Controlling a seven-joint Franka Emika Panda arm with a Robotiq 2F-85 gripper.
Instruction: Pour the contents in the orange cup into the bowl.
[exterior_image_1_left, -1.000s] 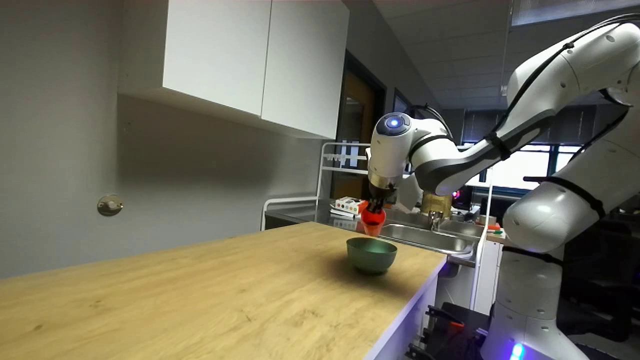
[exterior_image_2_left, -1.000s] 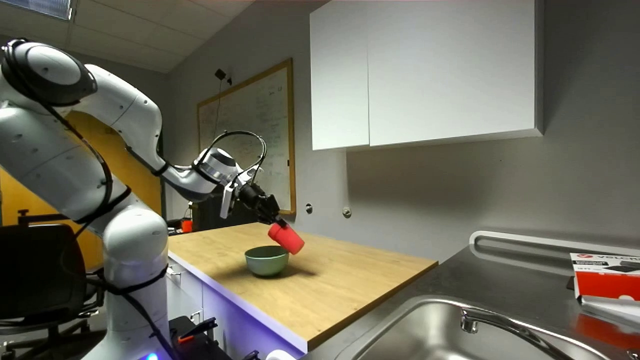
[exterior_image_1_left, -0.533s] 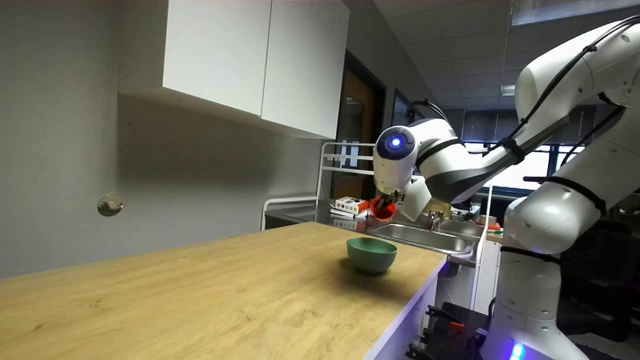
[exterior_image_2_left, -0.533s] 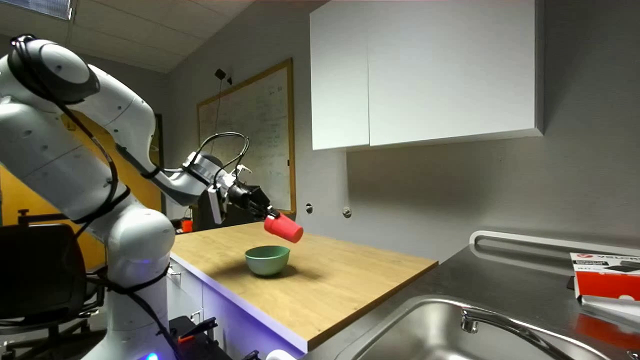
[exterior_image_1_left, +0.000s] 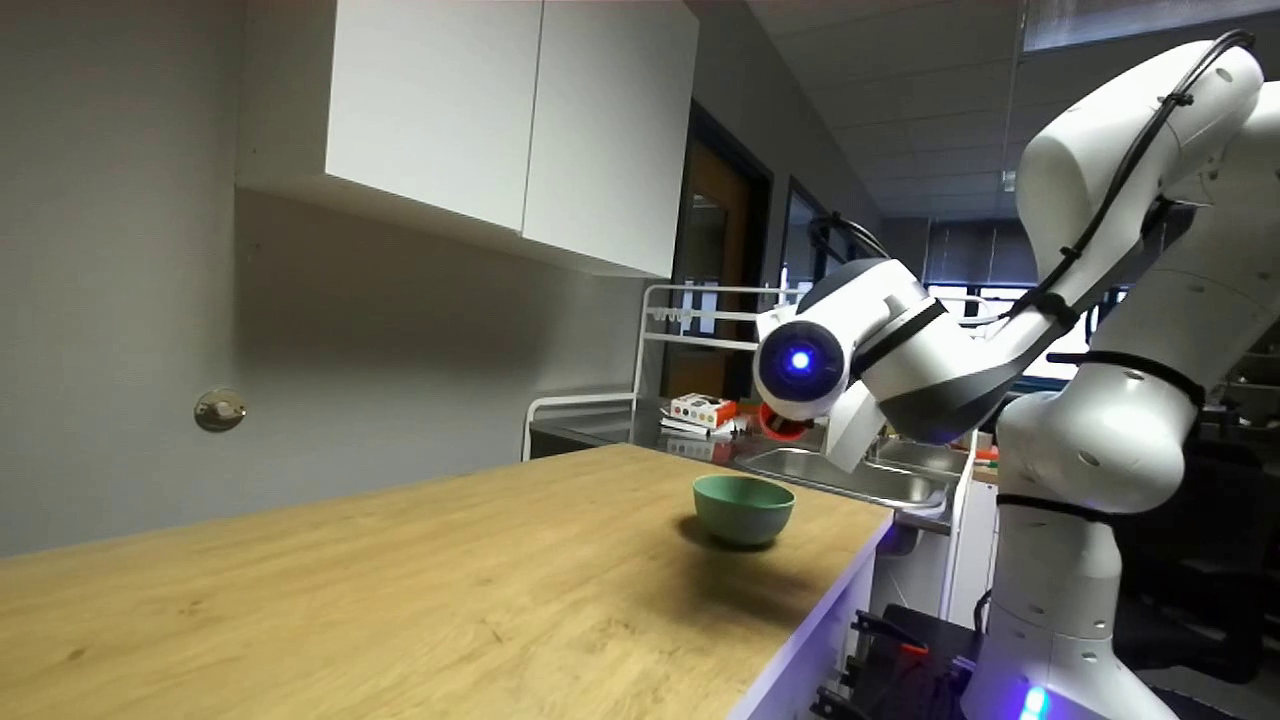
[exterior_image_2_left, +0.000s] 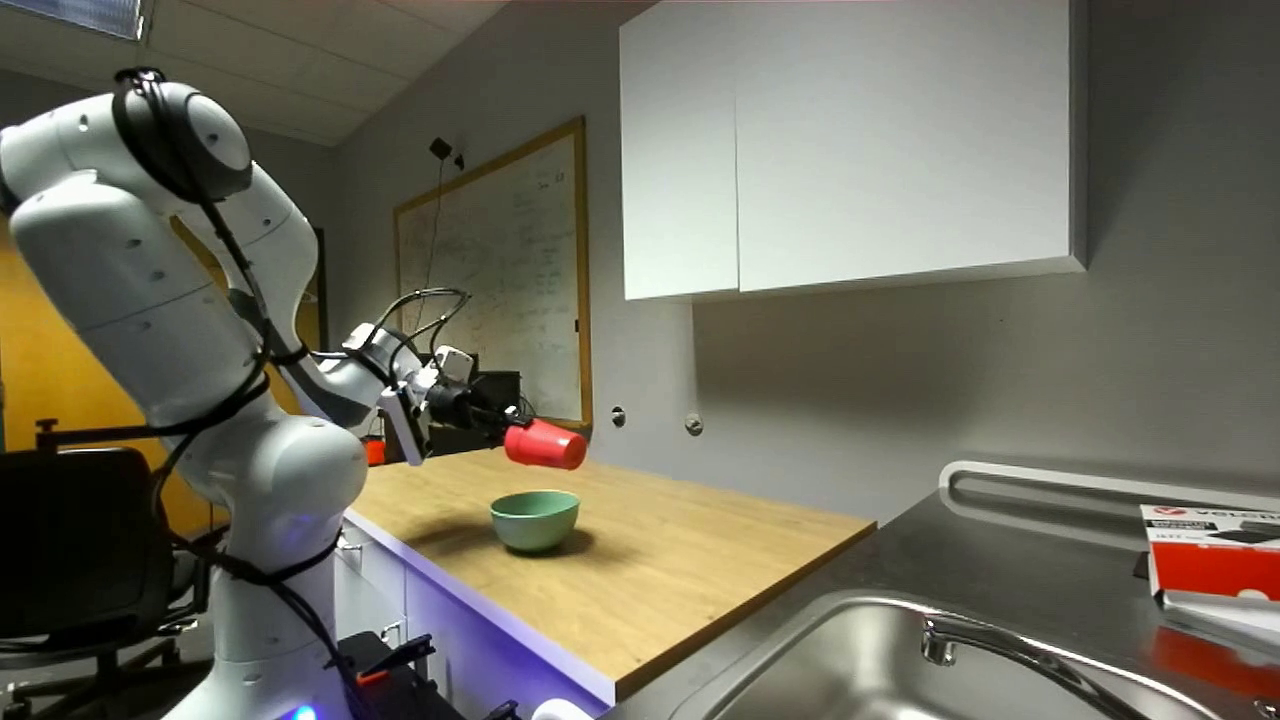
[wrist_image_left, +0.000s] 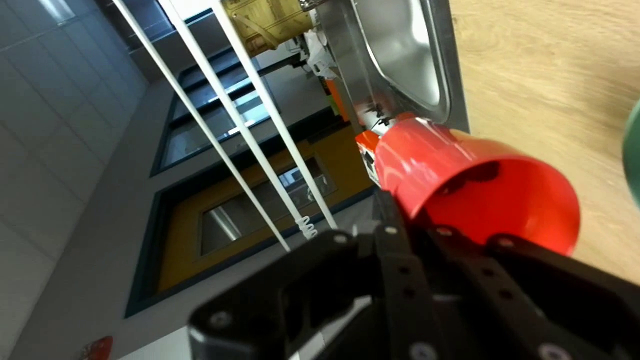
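The orange cup (exterior_image_2_left: 545, 444) is tipped almost onto its side, its mouth towards the robot, and is held in the air above the bowl in an exterior view. My gripper (exterior_image_2_left: 513, 422) is shut on its rim, with one finger outside and one inside the cup, as the wrist view shows (wrist_image_left: 410, 220). The cup's mouth shows in the wrist view (wrist_image_left: 520, 195), with a dark patch inside that I cannot identify. In an exterior view the cup (exterior_image_1_left: 778, 425) is mostly hidden behind the wrist. The teal-green bowl (exterior_image_1_left: 743, 511) stands upright on the table; its inside is mostly hidden.
The wooden tabletop (exterior_image_1_left: 480, 580) ends at a front edge by the robot base. A metal sink (exterior_image_2_left: 860, 650) with a faucet (exterior_image_2_left: 1020, 655) adjoins it. A red-white box (exterior_image_2_left: 1215, 560) lies beyond. White cabinets (exterior_image_2_left: 850, 150) hang above. A white rack (exterior_image_1_left: 640, 370) stands by the sink.
The wrist has turned and drawn back towards the robot. The cup has tipped from slanting mouth-up to nearly horizontal and risen slightly. The bowl has not moved.
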